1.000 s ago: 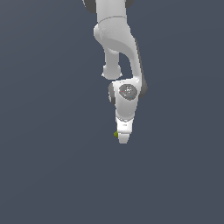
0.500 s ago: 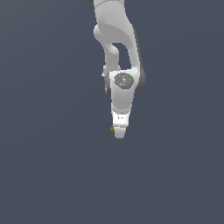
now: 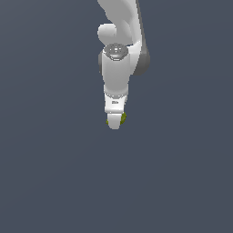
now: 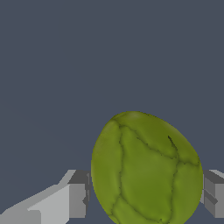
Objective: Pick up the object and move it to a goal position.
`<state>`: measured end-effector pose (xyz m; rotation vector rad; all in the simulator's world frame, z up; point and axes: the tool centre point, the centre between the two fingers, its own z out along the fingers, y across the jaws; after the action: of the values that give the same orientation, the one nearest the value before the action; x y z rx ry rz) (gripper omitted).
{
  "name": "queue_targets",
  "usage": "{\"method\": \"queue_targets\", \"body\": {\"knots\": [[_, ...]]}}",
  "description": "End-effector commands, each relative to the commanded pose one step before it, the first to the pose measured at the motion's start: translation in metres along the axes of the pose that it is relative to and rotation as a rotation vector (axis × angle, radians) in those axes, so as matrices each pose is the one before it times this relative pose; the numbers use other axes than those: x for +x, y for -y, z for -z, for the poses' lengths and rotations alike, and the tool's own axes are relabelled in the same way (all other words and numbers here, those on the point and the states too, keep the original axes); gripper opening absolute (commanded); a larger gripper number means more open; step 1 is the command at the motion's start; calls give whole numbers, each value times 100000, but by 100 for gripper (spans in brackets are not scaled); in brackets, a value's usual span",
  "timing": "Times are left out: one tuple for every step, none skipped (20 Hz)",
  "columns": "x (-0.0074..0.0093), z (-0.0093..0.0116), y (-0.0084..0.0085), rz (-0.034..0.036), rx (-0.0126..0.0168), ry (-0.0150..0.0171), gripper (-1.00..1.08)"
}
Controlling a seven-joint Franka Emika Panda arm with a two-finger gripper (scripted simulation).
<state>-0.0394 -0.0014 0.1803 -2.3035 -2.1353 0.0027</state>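
Note:
The object [image 4: 146, 168] is an olive-green lumpy item with dark veins, and it fills the gap between my two fingers in the wrist view. My white gripper [image 4: 145, 194] is shut on it, with one finger [image 4: 78, 199] on one side and the other finger [image 4: 213, 192] on the opposite side. In the exterior view the gripper [image 3: 114, 122] points straight down. Only small green edges of the object [image 3: 123, 119] show past the fingers. The object appears lifted off the surface.
A plain dark grey-blue surface [image 3: 54, 182] fills both views. The white arm [image 3: 119, 59] rises above the gripper to the top edge of the exterior view. No goal marker shows.
The gripper, with the object in it, has moved up the exterior view and slightly to that view's left. The arm's upper links have shifted with it.

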Motion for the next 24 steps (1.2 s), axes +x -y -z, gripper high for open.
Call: {"method": "queue_targets", "body": {"knots": [[-1264, 2997, 388, 81, -224, -152, -100], [-510, 1158, 153, 0, 0, 0, -100], [-509, 1164, 153, 35, -4, -91, -100], [-508, 1160, 150, 0, 0, 0, -100], [-511, 1166, 150, 23, -6, -65, -100], [-508, 1157, 148, 23, -7, -65, -100], [-497, 1137, 142, 0, 0, 0, -100], [-498, 1128, 142, 21, -9, -65, -100], [-488, 1111, 136, 0, 0, 0, -100], [-485, 1100, 133, 0, 0, 0, -100], [-495, 1096, 134, 14, -11, -67, -100], [-481, 1083, 128, 0, 0, 0, -100], [-480, 1076, 125, 0, 0, 0, -100], [-479, 1069, 122, 0, 0, 0, -100], [-478, 1063, 119, 0, 0, 0, -100], [-478, 1057, 115, 0, 0, 0, -100], [-493, 1048, 111, -55, 9, 41, -100], [-478, 1046, 107, 0, 0, 0, -100], [-487, 1035, 100, -67, 16, 69, -100], [-470, 1019, 96, 0, 0, 0, -100], [-446, 962, 87, 0, 0, 0, -100], [-425, 899, 74, -63, 17, 72, -100], [-396, 846, 68, 0, 0, 0, -100], [-373, 786, 57, -45, 12, 51, -100]]}}
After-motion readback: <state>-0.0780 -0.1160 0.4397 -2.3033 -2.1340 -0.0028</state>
